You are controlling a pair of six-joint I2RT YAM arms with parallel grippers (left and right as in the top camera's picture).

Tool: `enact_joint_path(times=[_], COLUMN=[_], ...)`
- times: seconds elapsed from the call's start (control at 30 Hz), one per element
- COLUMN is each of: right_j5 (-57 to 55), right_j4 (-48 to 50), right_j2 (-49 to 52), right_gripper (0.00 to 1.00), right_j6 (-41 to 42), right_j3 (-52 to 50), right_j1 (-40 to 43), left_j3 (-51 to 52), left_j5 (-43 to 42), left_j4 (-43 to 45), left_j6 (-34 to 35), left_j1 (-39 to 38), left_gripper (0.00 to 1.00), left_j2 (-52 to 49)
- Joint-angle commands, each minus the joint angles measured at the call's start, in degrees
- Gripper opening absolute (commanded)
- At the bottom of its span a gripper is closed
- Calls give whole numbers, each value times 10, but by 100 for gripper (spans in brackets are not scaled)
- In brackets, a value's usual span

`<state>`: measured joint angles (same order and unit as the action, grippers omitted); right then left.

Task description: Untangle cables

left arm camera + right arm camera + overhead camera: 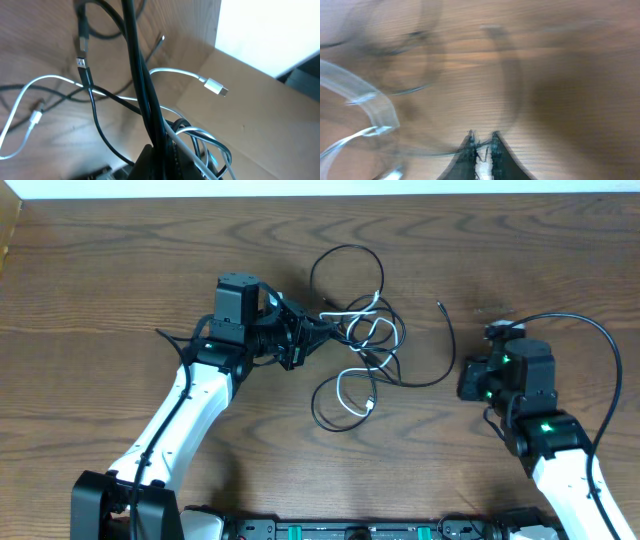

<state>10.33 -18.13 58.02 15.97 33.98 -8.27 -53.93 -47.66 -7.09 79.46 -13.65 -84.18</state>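
Soft, light cables [365,330] lie knotted in the middle of the bench [100,280].
The left gripper [308,335] has its jaws clamped on the cables at the knot's left edge. They look thin, bendy and slippery, so a loose end by a plug looks best to grab. The right gripper [468,380] sits just right of the knot; its view is too blurry to tell how its jaws stand.

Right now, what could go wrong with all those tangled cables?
1. The left end effector is shut on black cables that cross the white cable; pulling might cinch them tighter together.
2. The white cable's plug hangs loose and could snag on another cable.
3. The right wrist view is blurred, so I cannot tell whether the right end effector holds anything; a one-sided pull might drag everything along.
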Motion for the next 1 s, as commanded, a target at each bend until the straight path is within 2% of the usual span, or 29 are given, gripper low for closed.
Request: enact_joint_path(times=[0.0, 0.13, 0.3, 0.47, 0.57, 0.7, 0.87, 0.97], right_j5=[270, 439, 468, 464, 417, 291, 131, 105], right_j4=[23, 74, 98, 96, 93, 83, 88, 115], right_j2=[-35, -82, -116, -109, -92, -56, -2, 26], right_gripper=[23, 34, 36, 38, 49, 51, 52, 52], right_j6=[7, 24, 119, 142, 137, 136, 136, 136], right_j3=[5, 5, 5, 5, 1, -7, -7, -7], right_j1=[1, 0, -1, -24, -61, -122, -177, -191], left_j3=[-3, -3, -3, -3, -3, -3, -3, -3], left_j5=[66, 117, 128, 120, 96, 81, 48, 22], left_j4=[2, 1, -3, -52, -85, -89, -87, -87], left_j6=[-14, -14, 8, 192, 311, 393, 402, 402], left_j1=[-8, -16, -16, -25, -38, -61, -75, -75], left_gripper=[8, 8, 8, 8, 7, 8, 8, 8], left_j2=[7, 7, 7, 7, 7, 7, 7, 7])
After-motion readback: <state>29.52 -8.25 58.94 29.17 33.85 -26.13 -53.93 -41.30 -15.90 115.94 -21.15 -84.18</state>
